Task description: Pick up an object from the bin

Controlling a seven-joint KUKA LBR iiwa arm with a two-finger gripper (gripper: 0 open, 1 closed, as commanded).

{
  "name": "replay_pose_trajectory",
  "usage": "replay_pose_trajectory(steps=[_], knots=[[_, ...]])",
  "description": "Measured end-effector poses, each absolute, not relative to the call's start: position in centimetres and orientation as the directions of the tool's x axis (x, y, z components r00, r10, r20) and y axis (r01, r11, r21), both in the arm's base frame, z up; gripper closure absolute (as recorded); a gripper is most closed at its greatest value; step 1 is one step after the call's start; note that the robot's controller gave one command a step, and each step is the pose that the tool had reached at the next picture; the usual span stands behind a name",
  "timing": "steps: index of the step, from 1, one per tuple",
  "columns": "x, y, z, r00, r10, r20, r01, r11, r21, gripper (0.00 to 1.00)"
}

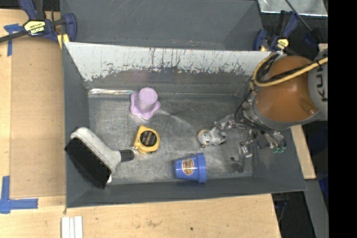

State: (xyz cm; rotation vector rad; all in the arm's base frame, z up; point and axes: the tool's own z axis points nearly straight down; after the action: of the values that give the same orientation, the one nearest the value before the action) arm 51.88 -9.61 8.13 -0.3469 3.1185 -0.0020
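- The arm's orange wrist cover (284, 95) is nearest the lens, at frame right. The gripper (241, 154) below it is low over the floor's lower right; apart or together, I cannot tell.
- A small silvery-white object (210, 136) lies just left of it.
- Risk: a close here may nudge that small piece away.
- The grey bin (167, 25) floor is scuffed, with bare room around.

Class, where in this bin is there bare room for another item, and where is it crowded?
Bare floor lies between the lilac plastic piece and the pincer. A smaller patch separates the yellow round tape measure from the small silvery object. Crowded: the view's lower left, by the black brush.
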Motion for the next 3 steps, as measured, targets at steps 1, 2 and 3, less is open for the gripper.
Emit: replay_pose_trajectory(steps=[1,2,3], knots=[[53.3,-9.3,7.1,-0.94,-0.338,-0.04,-0.337,0.941,-0.023,0.0],[54.6,-5.0,7.6,-0.692,-0.722,-0.012,-0.722,0.692,-0.014,1.0],[54.3,-5.0,7.2,-0.692,-0.722,-0.005,-0.722,0.692,-0.006,0.0]])
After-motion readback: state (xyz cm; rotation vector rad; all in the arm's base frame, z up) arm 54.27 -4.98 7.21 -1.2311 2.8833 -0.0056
